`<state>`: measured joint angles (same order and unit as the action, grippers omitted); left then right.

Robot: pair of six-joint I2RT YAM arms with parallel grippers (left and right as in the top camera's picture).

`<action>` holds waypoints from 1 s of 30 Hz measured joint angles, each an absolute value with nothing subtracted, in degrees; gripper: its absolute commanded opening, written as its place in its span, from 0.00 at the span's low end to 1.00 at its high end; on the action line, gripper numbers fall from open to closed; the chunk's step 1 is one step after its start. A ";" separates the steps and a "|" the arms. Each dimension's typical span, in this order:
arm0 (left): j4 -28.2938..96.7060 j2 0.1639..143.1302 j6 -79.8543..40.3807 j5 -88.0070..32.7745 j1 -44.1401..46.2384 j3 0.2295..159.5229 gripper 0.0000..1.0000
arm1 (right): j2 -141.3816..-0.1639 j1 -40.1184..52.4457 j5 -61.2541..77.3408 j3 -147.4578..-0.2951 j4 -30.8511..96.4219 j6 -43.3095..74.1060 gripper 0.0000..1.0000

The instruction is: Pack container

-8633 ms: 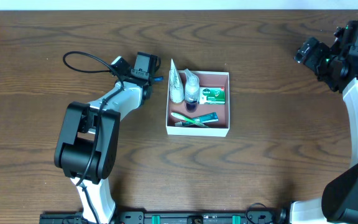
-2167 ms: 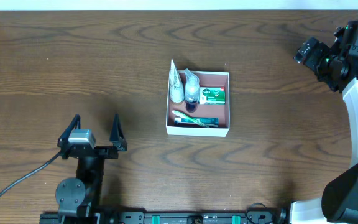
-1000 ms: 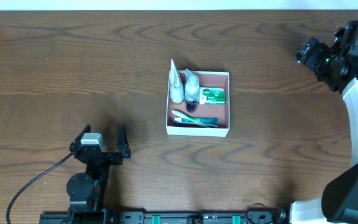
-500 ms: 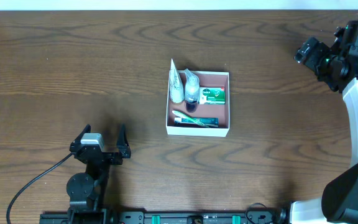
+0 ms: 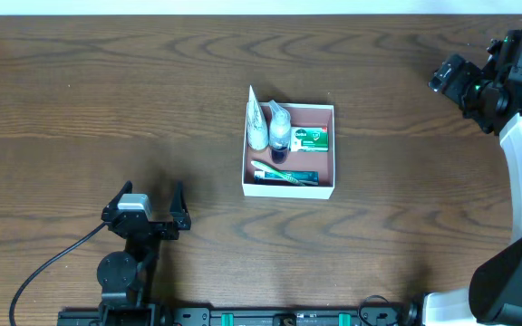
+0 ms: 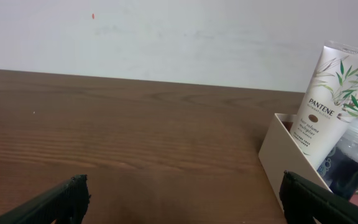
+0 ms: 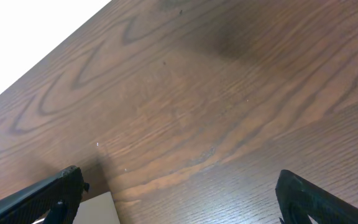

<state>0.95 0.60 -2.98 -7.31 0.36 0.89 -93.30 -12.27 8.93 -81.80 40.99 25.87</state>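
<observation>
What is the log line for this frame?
left tool: open, empty | right tool: open, empty | container: mid-table, holds tube, bottle, soap box | both tools away from container

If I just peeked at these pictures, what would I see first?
The white box in the middle of the dark wooden table jumps out first, with a tall Pantene tube propped in its far-left corner and a green-and-white soap box inside. Then you'd spot the left claw, open near the front edge, and the right claw, off at the far right.
</observation>
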 measured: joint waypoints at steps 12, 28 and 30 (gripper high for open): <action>1.08 0.60 -2.98 -7.31 0.36 0.99 0.98 | -74.70 -1.69 8.80 -81.78 42.22 25.85 0.99; 1.15 0.60 -2.98 -7.33 0.36 1.06 0.98 | -44.14 2.24 8.01 -71.61 47.33 23.79 0.99; 1.17 0.60 -2.96 -7.33 0.36 1.06 0.98 | -39.13 2.24 7.42 -65.71 43.59 23.18 0.99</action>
